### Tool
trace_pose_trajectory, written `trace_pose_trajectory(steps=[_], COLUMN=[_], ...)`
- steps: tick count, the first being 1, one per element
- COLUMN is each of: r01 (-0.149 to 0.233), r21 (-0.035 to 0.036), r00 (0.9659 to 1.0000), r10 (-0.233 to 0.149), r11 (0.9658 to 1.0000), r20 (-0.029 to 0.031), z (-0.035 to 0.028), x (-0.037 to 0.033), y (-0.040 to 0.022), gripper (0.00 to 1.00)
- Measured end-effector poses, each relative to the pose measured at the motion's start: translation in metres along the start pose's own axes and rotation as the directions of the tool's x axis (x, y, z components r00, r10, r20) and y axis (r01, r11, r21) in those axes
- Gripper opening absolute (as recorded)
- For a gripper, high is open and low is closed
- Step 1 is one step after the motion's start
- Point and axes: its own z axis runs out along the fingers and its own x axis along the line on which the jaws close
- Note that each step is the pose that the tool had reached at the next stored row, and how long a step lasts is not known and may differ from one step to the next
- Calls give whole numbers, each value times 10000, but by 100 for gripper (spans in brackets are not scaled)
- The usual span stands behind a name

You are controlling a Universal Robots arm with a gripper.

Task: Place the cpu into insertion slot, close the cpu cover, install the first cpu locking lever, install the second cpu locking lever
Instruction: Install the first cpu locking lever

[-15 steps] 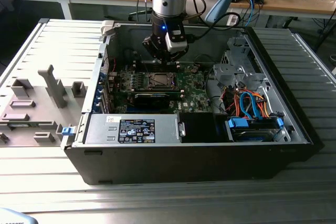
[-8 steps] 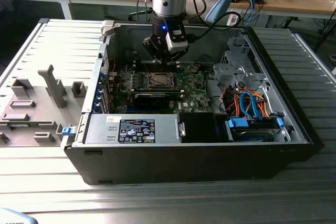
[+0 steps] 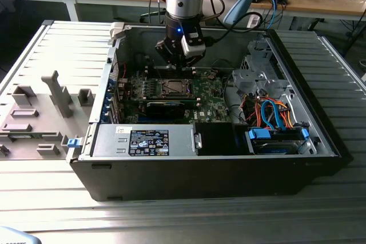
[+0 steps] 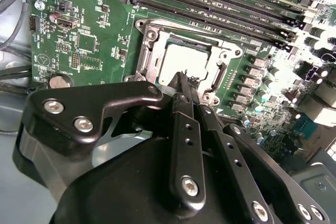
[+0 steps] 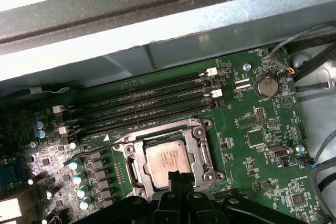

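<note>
Cpu (image 5: 166,160) seated flat in insertion slot (image 3: 173,87), dull silver top showing through the opening of the cpu cover (image 5: 201,153), which lies down over its edges. Socket sits on green board (image 5: 252,140) inside the open computer case (image 3: 320,135), just beside the row of long memory slots (image 5: 152,103); coin cell (image 5: 268,85) well apart toward the board's far corner. Thin metal rod (image 5: 92,150) angles out from one socket corner; whether it is latched, cannot tell. Gripper (image 4: 182,81) poised directly over the socket, black fingers drawn tight together with nothing seen between them, tips at the cover's near edge in both wrist views; touching or just above, cannot tell. Exterior view: arm stands upright over the board's middle.
</note>
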Motion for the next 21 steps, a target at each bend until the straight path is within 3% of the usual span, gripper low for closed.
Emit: trace_pose_trajectory(steps=[21], r01=[536], r21=[-10], r00=[9986], r10=[-536], r11=[9986], r20=[17], z=[0], x=[0], y=[0], gripper=[11])
